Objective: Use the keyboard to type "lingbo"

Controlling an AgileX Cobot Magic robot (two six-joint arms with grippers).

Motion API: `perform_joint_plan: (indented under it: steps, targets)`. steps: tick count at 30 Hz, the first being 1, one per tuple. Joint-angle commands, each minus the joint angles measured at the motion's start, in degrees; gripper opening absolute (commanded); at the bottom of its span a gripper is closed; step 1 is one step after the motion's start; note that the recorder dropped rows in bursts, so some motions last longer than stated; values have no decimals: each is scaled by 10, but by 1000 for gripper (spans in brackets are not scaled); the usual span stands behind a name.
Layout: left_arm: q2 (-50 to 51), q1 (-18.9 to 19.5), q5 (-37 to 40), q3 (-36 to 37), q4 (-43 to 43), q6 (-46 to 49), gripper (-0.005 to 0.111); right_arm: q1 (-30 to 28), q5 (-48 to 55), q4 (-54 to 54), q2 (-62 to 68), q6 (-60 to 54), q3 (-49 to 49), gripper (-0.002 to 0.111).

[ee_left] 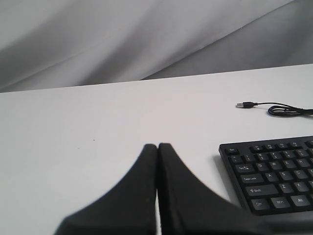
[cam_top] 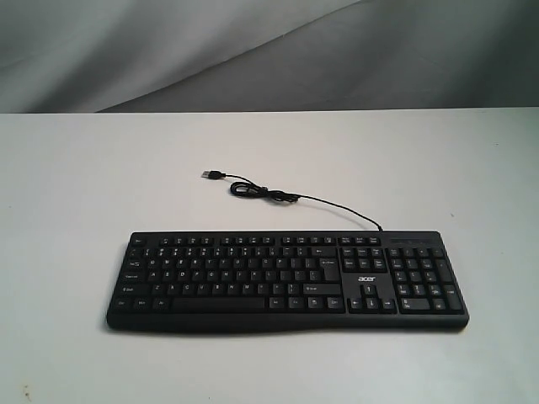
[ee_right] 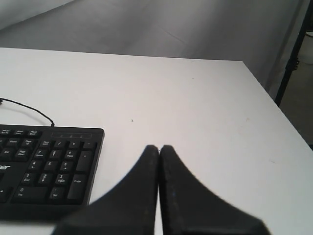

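Note:
The black keyboard (cam_top: pixel 286 279) with a white "acer" logo lies flat on the white table (cam_top: pixel 76 185), near its front edge. Its thin cable (cam_top: pixel 278 195) curls behind it to a loose USB plug (cam_top: pixel 211 174). Neither arm shows in the exterior view. In the left wrist view my left gripper (ee_left: pixel 157 146) is shut and empty, above bare table beside the keyboard's Esc end (ee_left: pixel 274 174). In the right wrist view my right gripper (ee_right: pixel 159 147) is shut and empty, above bare table beside the number pad end (ee_right: pixel 49 166).
A grey cloth backdrop (cam_top: pixel 253 50) hangs behind the table. The table's right edge (ee_right: pixel 274 105) drops off near a dark stand leg (ee_right: pixel 293 54). The USB plug (ee_left: pixel 243 105) and coiled cable (ee_left: pixel 286 110) lie behind the keyboard.

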Motion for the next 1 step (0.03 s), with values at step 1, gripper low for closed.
perform_joint_plan:
  steps: [1]
  targets:
    - [-1,1,-3,2,-5,-2,1,2,-2,-6,-3,4,2,0]
